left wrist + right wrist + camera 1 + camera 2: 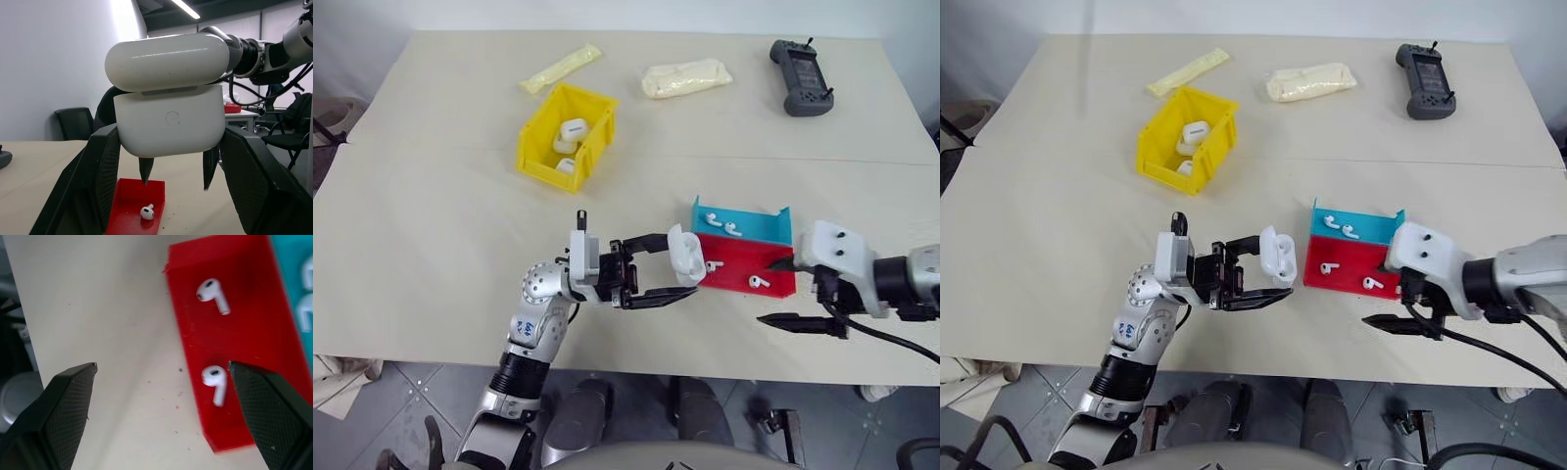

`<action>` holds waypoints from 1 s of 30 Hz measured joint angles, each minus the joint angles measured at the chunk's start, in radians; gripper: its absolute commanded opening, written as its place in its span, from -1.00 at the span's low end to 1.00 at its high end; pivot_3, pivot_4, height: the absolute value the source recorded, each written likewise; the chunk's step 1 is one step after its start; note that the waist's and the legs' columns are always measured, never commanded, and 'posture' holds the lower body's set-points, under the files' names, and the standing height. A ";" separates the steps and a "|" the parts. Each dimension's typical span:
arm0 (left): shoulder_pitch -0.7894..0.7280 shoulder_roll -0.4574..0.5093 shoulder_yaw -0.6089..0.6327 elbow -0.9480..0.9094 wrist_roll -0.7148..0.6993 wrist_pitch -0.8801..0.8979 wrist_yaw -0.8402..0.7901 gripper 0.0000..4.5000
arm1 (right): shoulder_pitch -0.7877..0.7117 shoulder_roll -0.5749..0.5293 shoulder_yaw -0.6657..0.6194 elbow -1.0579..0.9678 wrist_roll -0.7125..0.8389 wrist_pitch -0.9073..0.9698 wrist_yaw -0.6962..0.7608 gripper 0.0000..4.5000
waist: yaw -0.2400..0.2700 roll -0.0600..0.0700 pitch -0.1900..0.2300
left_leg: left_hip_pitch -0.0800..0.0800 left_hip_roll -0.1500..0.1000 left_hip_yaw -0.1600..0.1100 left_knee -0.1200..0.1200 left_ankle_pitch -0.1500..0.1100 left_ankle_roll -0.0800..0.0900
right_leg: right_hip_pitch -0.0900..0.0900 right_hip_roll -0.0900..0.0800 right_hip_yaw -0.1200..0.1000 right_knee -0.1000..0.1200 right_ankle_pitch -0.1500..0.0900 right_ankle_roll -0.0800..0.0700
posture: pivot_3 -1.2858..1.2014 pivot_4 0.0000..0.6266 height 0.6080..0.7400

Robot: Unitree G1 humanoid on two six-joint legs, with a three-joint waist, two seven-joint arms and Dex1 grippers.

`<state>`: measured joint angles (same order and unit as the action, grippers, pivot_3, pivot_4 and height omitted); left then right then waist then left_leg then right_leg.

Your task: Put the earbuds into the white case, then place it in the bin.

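the left gripper [677, 277] is clenched on the white case [685, 255], held above the pale surface [431, 245] just beside the red tray [744, 264]. the case sits pinched between the two black fingers [93, 181] near their tips, one on each side of its lower half, its lid open, with a thin seam between the two halves in the left wrist view.

the right gripper [788, 292] hangs released, its fingers [63, 406] spread wide with nothing between them but bare surface and the near corner of the red tray. one fingertip hangs over the tray's edge, the other well off to the side over the surface. two earbuds [215, 382] lie on the red tray, the nearer one just beside that fingertip, the other [213, 294] farther along the tray beyond the tips. two more earbuds [722, 225] lie in the blue tray [744, 223], which touches the red tray on its far side.

the yellow bin [566, 137] stands well beyond both grippers toward the far side of the surface, with white cases [572, 130] already inside. past it lie two pale yellow packets [685, 78] and a dark handheld controller [800, 76].
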<state>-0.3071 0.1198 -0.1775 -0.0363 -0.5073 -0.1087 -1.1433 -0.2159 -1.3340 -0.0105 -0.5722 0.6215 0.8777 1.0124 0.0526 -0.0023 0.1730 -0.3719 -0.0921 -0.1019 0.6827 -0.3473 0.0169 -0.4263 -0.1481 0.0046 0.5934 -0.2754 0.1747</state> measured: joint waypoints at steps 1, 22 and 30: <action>0.005 0.004 0.000 -0.002 0.000 0.001 0.003 0.21 | -0.042 0.013 0.039 0.007 -0.015 0.013 0.000 1.00 | -0.001 0.000 0.000 | 0.000 0.000 0.000 0.000 0.000 0.000 | 0.000 0.000 0.000 0.000 0.000 0.000 | 0.03 -0.52 1.00; 0.032 0.014 -0.028 -0.034 0.006 0.008 0.064 0.21 | -0.316 0.128 0.398 0.181 -0.399 -0.053 0.097 -0.03 | -0.004 0.000 0.000 | 0.000 0.000 0.001 0.000 0.000 0.000 | -0.002 0.000 0.001 0.002 0.000 0.000 | 0.03 -0.52 1.00; 0.032 0.019 -0.029 -0.034 0.006 0.008 0.070 0.21 | -0.316 0.148 0.400 0.209 -0.474 -0.090 0.122 -0.03 | -0.005 0.000 0.000 | 0.000 0.000 0.001 0.000 0.000 0.000 | -0.002 0.000 0.001 0.002 0.000 0.000 | 0.03 -0.52 1.00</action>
<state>-0.2754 0.1386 -0.2063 -0.0701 -0.5017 -0.1007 -1.0731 -0.5319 -1.1858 0.3891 -0.3632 0.1473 0.7874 1.1347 0.0473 -0.0021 0.1728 -0.3718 -0.0921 -0.1005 0.6829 -0.3472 0.0165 -0.4280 -0.1479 0.0053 0.5953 -0.2751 0.1747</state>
